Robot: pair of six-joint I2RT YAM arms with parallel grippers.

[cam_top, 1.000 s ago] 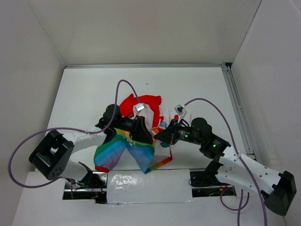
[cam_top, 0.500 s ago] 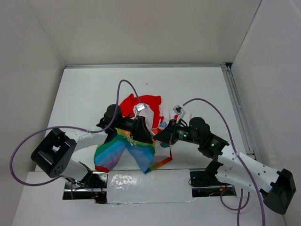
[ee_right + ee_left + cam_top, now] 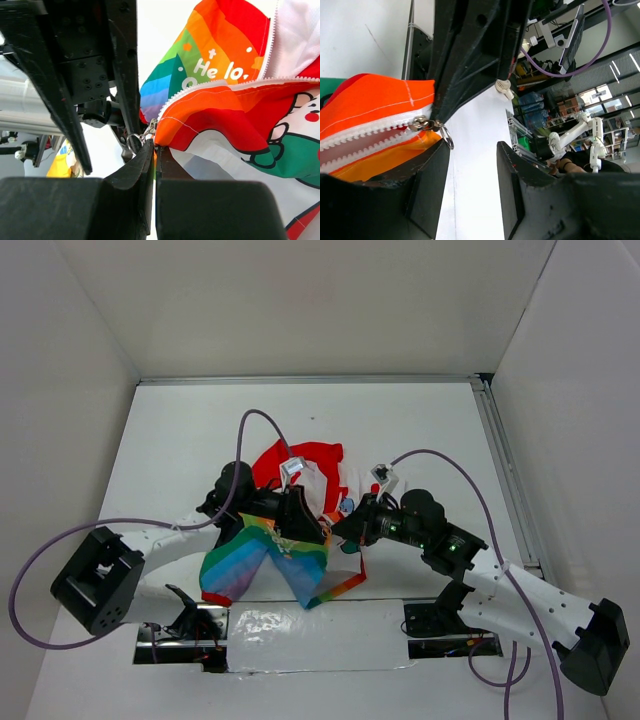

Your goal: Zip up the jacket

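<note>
Child's jacket [image 3: 245, 565] lies bunched mid-table [image 3: 180, 440], toward the near edge. Right end effector [image 3: 155, 155] clenched on the jacket's orange edge beside the zipper slider [image 3: 422, 123]. Left end effector [image 3: 472, 155] released, jaws apart, slider just beside one finger.

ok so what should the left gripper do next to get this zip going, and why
Probably nudge the left gripper sideways toward the pull ring and close on it. Its jaws stand open, and the ring hangs beside one finger, not between them. The right gripper is shut on the jacket close by, so the zip looks braced.
</note>
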